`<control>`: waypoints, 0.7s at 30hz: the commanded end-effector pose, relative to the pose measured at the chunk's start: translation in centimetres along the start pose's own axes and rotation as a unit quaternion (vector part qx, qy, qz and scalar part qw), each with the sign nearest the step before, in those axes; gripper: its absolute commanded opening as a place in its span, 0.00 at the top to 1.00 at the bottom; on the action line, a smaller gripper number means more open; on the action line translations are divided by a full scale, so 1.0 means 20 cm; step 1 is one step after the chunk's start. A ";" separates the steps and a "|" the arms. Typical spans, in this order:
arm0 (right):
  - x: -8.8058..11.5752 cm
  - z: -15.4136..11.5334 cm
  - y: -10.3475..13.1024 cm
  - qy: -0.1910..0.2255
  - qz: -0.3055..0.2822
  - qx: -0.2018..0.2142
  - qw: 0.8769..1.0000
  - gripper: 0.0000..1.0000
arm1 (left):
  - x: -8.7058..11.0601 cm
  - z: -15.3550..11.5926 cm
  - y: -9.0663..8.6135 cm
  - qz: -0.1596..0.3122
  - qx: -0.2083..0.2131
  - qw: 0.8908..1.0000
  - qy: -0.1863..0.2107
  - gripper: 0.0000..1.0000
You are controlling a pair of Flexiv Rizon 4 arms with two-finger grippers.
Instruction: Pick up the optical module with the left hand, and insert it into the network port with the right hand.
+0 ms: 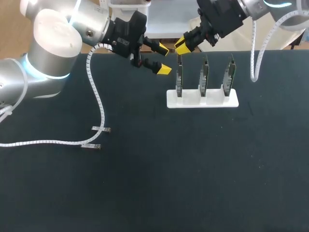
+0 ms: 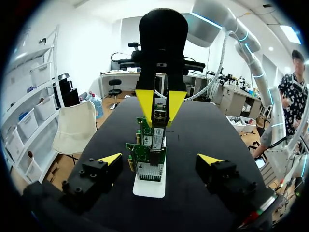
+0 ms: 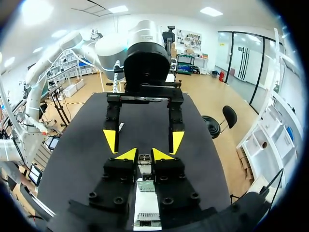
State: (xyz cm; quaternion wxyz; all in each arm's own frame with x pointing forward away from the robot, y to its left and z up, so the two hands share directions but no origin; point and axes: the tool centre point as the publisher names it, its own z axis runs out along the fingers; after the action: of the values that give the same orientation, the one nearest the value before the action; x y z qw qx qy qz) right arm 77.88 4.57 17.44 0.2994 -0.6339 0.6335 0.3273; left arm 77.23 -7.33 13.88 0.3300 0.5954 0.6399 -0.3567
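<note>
Right wrist view: module (image 3: 145, 163) is clamped by R gripper (image 3: 144, 155), L gripper (image 3: 143, 140) spread; if tilted, it may be jammed at card (image 2: 150, 153).

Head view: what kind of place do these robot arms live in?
Likely a robotics lab bench: a black table, the left gripper open, the right gripper pinching an optical module by circuit cards in a white stand.

Robotics lab: robot arms (image 1: 53, 43), black table (image 1: 193, 169).
</note>
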 end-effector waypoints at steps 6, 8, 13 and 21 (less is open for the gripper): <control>0.02 -0.02 0.01 0.002 0.003 -0.002 1.000 1.00 | 0.00 0.00 0.01 0.000 0.002 1.000 0.002 0.00; 0.03 -0.03 0.01 0.002 0.004 -0.001 1.000 1.00 | 0.00 0.00 0.01 0.000 0.002 1.000 0.002 0.00; 0.04 -0.03 0.02 0.002 0.008 0.000 1.000 1.00 | 0.00 0.00 0.01 0.000 0.002 1.000 0.002 0.00; 0.04 -0.01 0.02 0.000 0.008 -0.004 1.000 1.00 | 0.00 0.00 0.01 0.000 0.002 1.000 0.002 0.00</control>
State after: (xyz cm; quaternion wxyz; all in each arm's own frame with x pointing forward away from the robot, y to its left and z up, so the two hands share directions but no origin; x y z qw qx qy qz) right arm 77.66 3.90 17.19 0.2925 -0.6306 0.6371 0.3328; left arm 77.23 -7.33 13.88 0.3300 0.5954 0.6399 -0.3567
